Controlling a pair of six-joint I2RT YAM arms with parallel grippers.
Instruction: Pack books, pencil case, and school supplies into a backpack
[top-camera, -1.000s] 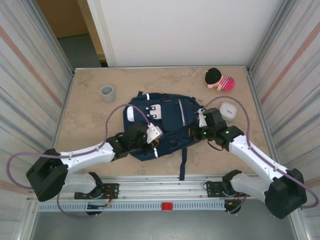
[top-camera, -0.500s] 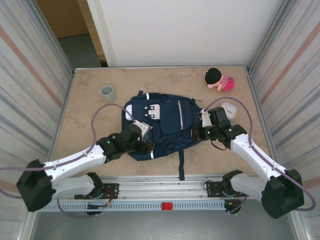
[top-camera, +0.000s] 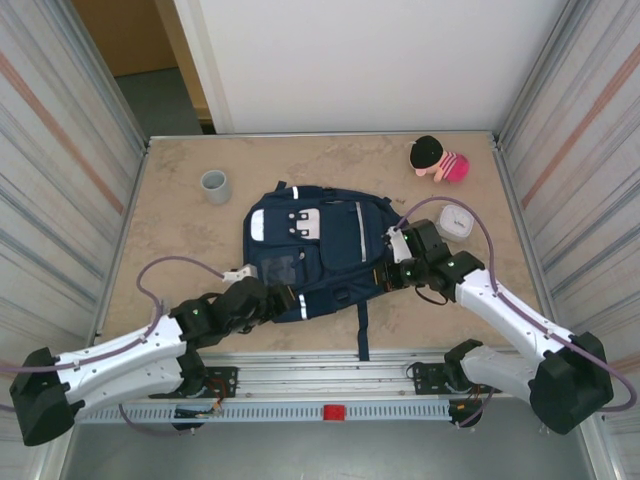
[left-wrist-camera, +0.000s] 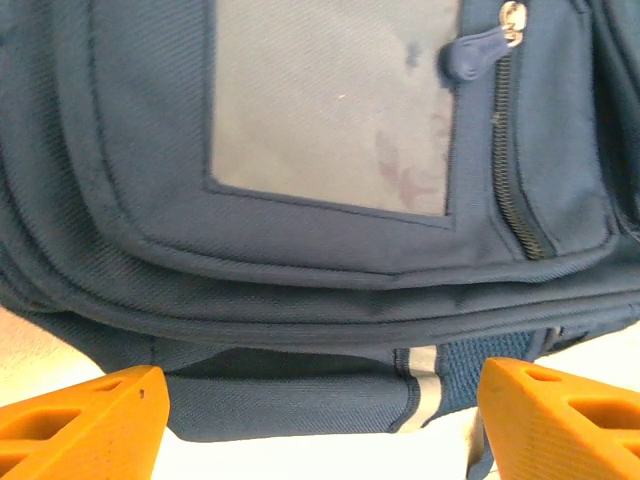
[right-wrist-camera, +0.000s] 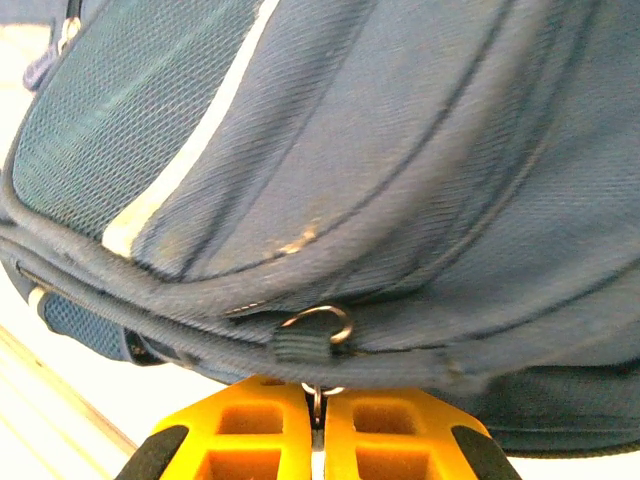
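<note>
The navy backpack (top-camera: 315, 245) lies flat in the middle of the table, grey patch and white tab facing up. My left gripper (top-camera: 272, 298) stands open at its near-left edge; the orange fingers (left-wrist-camera: 80, 420) stand wide apart before the backpack's (left-wrist-camera: 330, 300) lower seam, holding nothing. At the backpack's right side, my right gripper (top-camera: 386, 275) is shut on a small metal zipper ring (right-wrist-camera: 318, 392) under the backpack's (right-wrist-camera: 400, 150) rim. A small white square box lies on the table just behind the right arm. The books are out of view.
A grey cup (top-camera: 215, 185) stands at the far left. A pink and black plush toy (top-camera: 437, 159) sits at the far right corner. Metal walls close in both sides. A strap (top-camera: 364, 325) trails off the backpack toward the near edge.
My left gripper has opened and drawn back toward the near left, off the backpack's front. The right gripper stays shut and has shifted slightly nearer.
</note>
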